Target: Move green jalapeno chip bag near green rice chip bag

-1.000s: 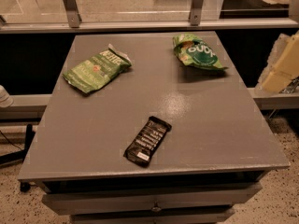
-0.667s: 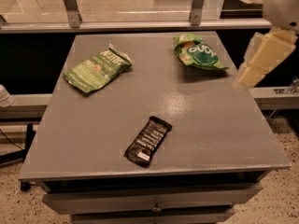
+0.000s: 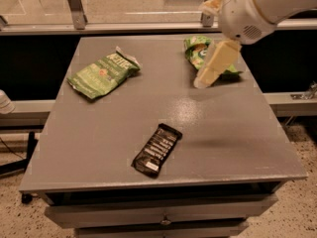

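The grey table [image 3: 237,133] fills most of the space in front of me, w/ the robot's white arm [image 3: 257,9] reaching in over its far right corner. The green jalapeno chip bag [image 3: 101,73] lies flat on the far left side, well apart from the arm, so the job looks not yet begun. The green rice chip bag [image 3: 197,48] sits puffy at far right, partly hidden behind the gripper [image 3: 200,82], which hangs angled down just in front of it, above the tabletop. It's spread wide open, and nothing seems to be in it. Prob. it must swing left for the jalapeno bag. A dark snack bar [image 3: 157,149] lies near the front edge, out of that path.
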{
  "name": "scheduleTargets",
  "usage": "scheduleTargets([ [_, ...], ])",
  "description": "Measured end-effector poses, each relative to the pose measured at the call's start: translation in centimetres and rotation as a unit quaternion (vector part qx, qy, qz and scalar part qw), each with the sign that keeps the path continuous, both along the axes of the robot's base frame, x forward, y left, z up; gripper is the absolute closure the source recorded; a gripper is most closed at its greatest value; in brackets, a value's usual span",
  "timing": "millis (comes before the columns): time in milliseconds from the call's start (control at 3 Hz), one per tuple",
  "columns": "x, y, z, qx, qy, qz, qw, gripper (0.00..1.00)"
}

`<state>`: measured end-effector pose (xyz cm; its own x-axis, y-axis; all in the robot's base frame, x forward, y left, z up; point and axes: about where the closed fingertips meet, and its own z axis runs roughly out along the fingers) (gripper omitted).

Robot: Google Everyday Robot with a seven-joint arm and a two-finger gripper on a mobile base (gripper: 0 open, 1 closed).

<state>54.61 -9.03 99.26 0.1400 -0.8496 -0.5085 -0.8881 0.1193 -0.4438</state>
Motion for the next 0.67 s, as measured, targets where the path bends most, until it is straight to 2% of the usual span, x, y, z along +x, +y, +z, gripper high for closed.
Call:
scheduleTargets([
  [333, 2.6, 4.1, -2.1, 0.039, 0.007, 0.03, 0.9988, 0.0],
  [667, 4.7, 8.5, -3.9, 0.075, 0.019, 0.055, 0.9955, 0.0],
])
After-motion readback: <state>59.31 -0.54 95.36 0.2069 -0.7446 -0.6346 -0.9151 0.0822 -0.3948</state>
